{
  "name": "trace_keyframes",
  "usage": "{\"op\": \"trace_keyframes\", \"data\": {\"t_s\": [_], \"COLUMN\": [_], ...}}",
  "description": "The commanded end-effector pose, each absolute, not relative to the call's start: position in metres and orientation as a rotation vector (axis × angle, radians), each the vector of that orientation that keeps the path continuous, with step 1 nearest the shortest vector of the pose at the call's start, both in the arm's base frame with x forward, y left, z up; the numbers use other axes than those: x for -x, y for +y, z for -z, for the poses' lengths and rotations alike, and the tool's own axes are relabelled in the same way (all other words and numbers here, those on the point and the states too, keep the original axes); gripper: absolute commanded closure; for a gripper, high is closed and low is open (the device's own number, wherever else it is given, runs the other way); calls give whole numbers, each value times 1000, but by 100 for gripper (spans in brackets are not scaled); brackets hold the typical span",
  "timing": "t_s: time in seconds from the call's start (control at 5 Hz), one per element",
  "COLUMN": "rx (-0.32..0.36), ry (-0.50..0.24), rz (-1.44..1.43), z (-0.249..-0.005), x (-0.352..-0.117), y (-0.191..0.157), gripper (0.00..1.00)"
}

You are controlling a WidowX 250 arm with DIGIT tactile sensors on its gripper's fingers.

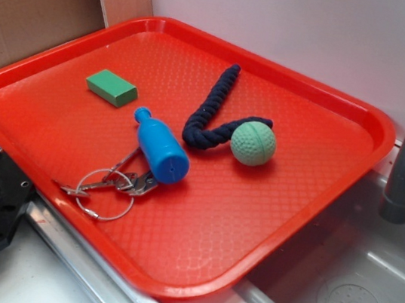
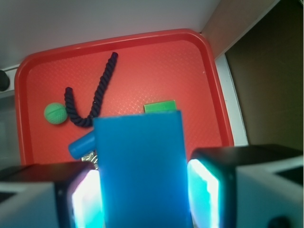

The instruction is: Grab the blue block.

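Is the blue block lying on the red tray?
No, the blue block is up between the fingers of the tool, above the red tray.

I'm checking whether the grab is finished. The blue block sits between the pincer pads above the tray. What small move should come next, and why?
Probably just hold the grip and lift a little. In the wrist view the blue block fills the gap of the pincer, with both pads against its sides, high over the red tray. The exterior view shows no blue block on the tray, so it seems already grabbed.
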State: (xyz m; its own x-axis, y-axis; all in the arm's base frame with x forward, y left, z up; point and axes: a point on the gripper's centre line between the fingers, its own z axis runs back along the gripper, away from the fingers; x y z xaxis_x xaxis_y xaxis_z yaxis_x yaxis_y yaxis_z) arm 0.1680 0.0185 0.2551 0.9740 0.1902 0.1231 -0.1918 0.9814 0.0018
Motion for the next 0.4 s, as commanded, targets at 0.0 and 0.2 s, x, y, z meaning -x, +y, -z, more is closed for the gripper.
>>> {"op": "trace_keyframes", "data": {"t_s": [0.0, 0.2], "rx": [-11, -33], "ry": [-107, -116], "rz": [-173, -178], "z": [-247, -240], "x": [-175, -173], "y": [15, 12], "gripper": [100, 100]}}
